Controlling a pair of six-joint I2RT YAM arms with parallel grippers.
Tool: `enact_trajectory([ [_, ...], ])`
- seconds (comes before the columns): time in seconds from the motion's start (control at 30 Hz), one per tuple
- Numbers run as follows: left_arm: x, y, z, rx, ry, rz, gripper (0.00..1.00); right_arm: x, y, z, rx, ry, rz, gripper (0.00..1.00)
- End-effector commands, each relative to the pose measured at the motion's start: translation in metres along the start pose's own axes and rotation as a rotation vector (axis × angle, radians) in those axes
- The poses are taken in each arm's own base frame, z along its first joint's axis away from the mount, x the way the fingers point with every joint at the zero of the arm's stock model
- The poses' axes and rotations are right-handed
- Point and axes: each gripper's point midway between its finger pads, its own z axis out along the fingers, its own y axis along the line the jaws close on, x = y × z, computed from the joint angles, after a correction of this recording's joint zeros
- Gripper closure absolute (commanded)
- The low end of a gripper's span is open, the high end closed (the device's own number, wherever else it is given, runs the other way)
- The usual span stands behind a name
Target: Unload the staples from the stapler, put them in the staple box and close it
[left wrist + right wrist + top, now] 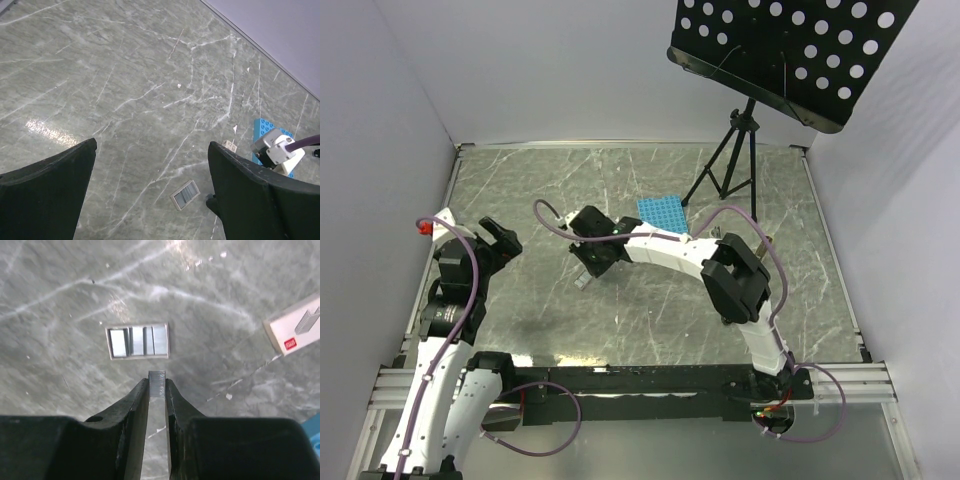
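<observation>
My right gripper (157, 386) is shut on a short silvery strip of staples (157, 376) that sticks out past its fingertips. It hovers just above a small grey tray (138, 325) with more staple strips lying in it. From above, the right gripper (593, 260) hangs over that tray (582, 283) at the table's middle left. My left gripper (500, 240) stands open and empty at the left; in its wrist view the left gripper (152, 185) frames the tray (185, 195) from a distance. The stapler is hidden or out of view.
A blue rack (658, 212) lies behind the right arm. A white staple box (295, 330) with a red label sits to the right of the tray. A black tripod stand (735, 150) with a perforated plate stands at the back right. Grey walls close in the table.
</observation>
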Motion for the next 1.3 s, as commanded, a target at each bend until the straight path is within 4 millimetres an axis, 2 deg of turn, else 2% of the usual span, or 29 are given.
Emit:
enact_trajectory([
  [0.0, -0.015, -0.002, -0.005, -0.007, -0.042, -0.018, 0.02, -0.027, 0.003, 0.001, -0.026, -0.062, -0.018, 0.76],
  [0.37, -0.015, -0.002, -0.005, -0.012, -0.043, -0.02, 0.02, -0.03, 0.003, 0.017, -0.032, -0.074, -0.046, 0.76],
  [0.73, -0.014, -0.002, -0.005, -0.01, -0.04, -0.021, 0.02, -0.035, 0.004, 0.022, -0.039, -0.085, -0.042, 0.76],
  [1.27, -0.014, -0.002, -0.005, -0.009, -0.041, -0.02, 0.02, -0.03, 0.003, 0.032, -0.031, -0.059, -0.044, 0.75],
])
